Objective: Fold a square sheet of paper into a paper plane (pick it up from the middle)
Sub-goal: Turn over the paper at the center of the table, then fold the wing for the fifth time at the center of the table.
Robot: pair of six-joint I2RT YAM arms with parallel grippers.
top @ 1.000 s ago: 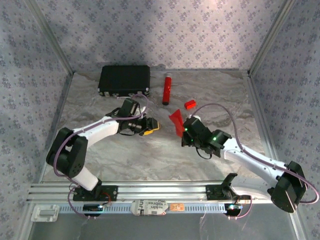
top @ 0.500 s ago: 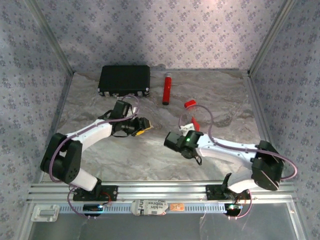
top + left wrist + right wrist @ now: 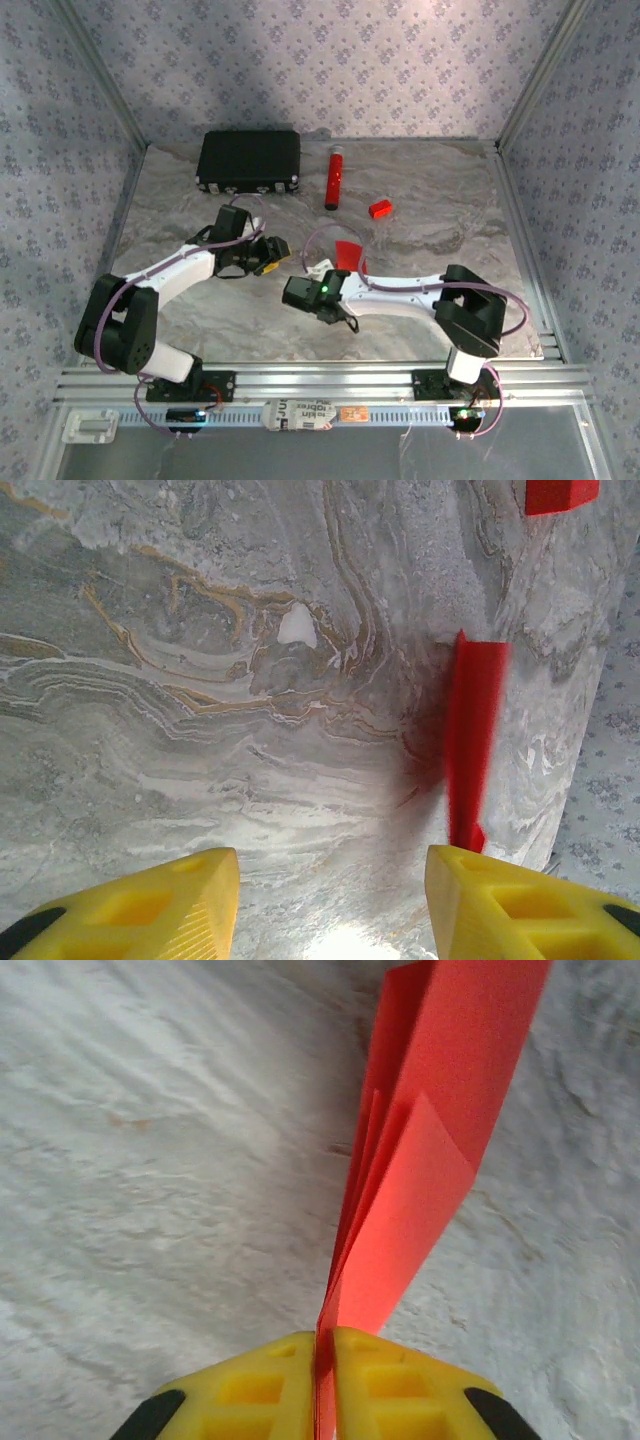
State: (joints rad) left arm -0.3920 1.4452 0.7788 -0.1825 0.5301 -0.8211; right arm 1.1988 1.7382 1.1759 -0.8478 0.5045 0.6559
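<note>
The red square sheet of paper is folded into a narrow, layered paper plane (image 3: pixel 348 253) near the table's middle. My right gripper (image 3: pixel 335 268) is shut on its lower edge. In the right wrist view the yellow jaws of the right gripper (image 3: pixel 325 1360) pinch the folded layers, and the paper plane (image 3: pixel 430 1150) fans upward above the marble. My left gripper (image 3: pixel 275 255) hovers just left of it, open and holding nothing. In the left wrist view, the left gripper (image 3: pixel 330 900) has its fingers wide apart, with the paper plane (image 3: pixel 475 740) standing edge-on ahead of the right finger.
A black case (image 3: pixel 249 160) lies at the back left. A red tube (image 3: pixel 333 177) lies beside it, and a small red block (image 3: pixel 379 208) sits further right, also seen as the red block (image 3: pixel 560 492). Metal frame posts and patterned walls ring the marble table (image 3: pixel 430 200).
My right arm has swung left and nearer, carrying the folded paper toward the middle. The left gripper has drawn slightly back to the left, still open.
</note>
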